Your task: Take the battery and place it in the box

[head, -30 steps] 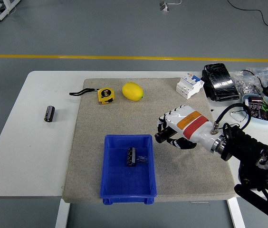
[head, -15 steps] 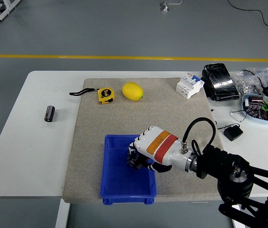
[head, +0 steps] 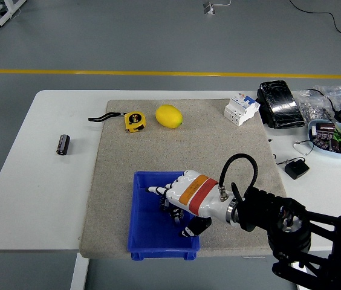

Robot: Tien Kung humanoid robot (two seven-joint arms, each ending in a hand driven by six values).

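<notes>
My right hand (head: 179,202) sits inside the one blue box (head: 149,232), lower centre, fingers spread over a battery (head: 165,206) in the box, gripping nothing. One more battery (head: 64,144) lies far left. One lemon (head: 168,116), one tape measure (head: 134,121).

White table (head: 37,199) carries a beige mat (head: 231,151) (battery (head: 63,144) alongside).

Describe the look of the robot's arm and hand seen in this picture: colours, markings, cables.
Only the right arm shows. It is black, built of bulky jointed segments. A black cable loops up from a metal connector at the wrist. The right hand has a white shell crossed by an orange band and a red band, with white finger segments and dark joints.
</notes>
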